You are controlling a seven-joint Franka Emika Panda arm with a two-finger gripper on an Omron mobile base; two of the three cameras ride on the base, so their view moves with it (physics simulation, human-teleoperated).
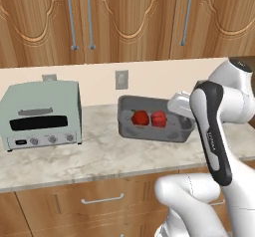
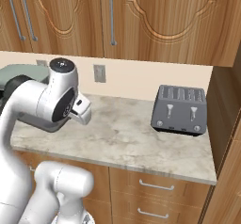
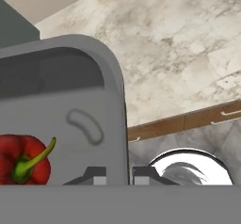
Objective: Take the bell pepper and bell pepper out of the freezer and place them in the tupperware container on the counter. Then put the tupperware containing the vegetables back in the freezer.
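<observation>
The tupperware container (image 1: pixel 154 126) is a dark grey tub over the counter (image 1: pixel 99 156), tipped so its open side faces the left base view. Two red bell peppers (image 1: pixel 140 117) (image 1: pixel 159 119) lie side by side inside it. My gripper (image 3: pixel 120 177) is shut on the tub's rim (image 3: pixel 120 91), one fingertip inside the wall and one outside. In the hand view one bell pepper (image 3: pixel 23 159) with a green stem lies in the tub, left of the fingers. In the left base view my forearm covers the tub's right end. The freezer is out of view.
A pale green toaster oven (image 1: pixel 42 114) stands at the counter's left. A dark grey toaster (image 2: pixel 179 109) stands far right on the counter (image 2: pixel 127 133). Wooden wall cabinets hang above, and drawers with silver handles (image 1: pixel 102 199) sit below the front edge.
</observation>
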